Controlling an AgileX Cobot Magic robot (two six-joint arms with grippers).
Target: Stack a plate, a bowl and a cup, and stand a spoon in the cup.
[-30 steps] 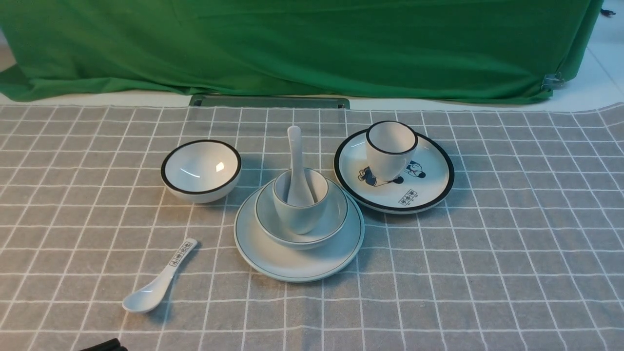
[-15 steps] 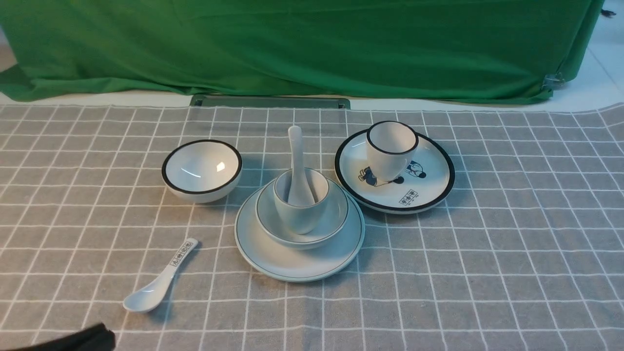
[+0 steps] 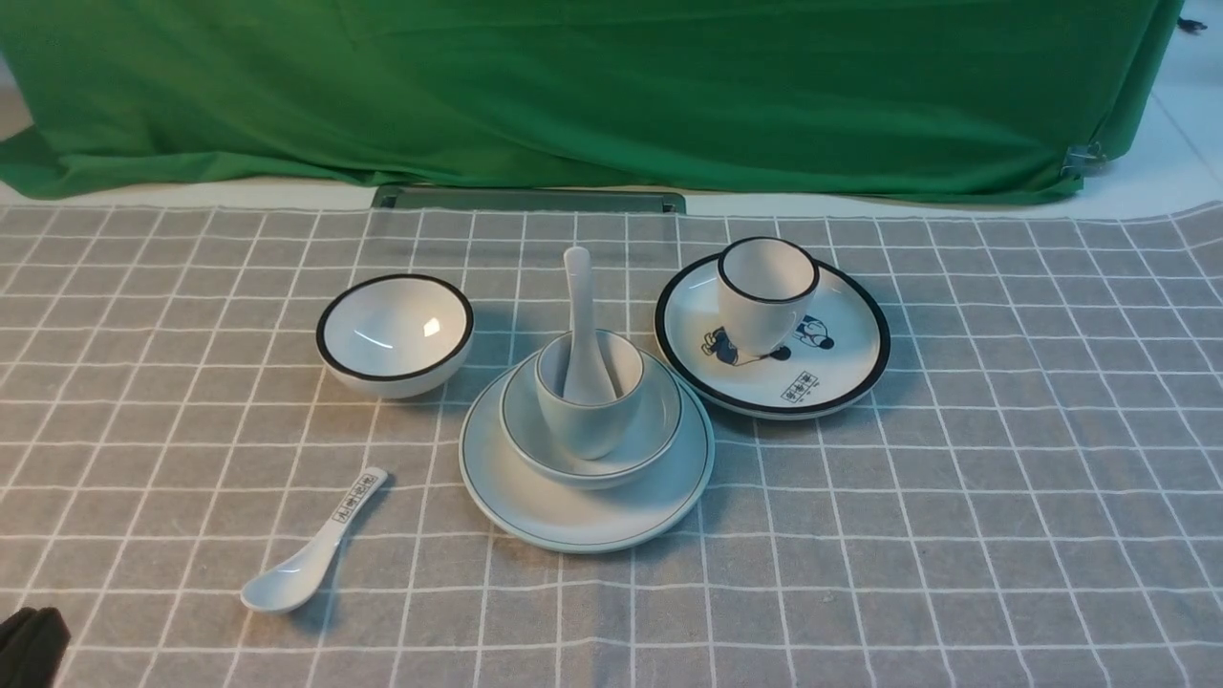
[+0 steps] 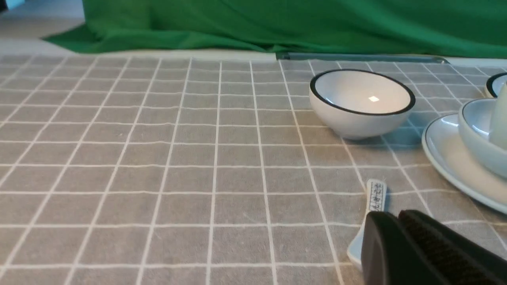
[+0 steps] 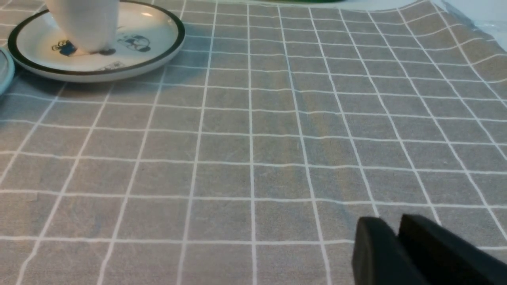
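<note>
Left gripper (image 3: 29, 645) slid back to corner, jaws together, right gripper (image 5: 396, 233) slightly parted, empty, stacked spoon (image 3: 580, 325) unmoved

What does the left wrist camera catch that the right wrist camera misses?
Only the left wrist view shows the black-rimmed bowl, the printed spoon, and part of the stacked bowl. Only the right wrist view shows the cartoon plate with a cup standing on it. Both show the checked tablecloth and their own dark gripper tips.

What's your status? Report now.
Left tool shut, right tool empty. Spoon in cup, on bowl, on plate. Nothing blocking.
</note>
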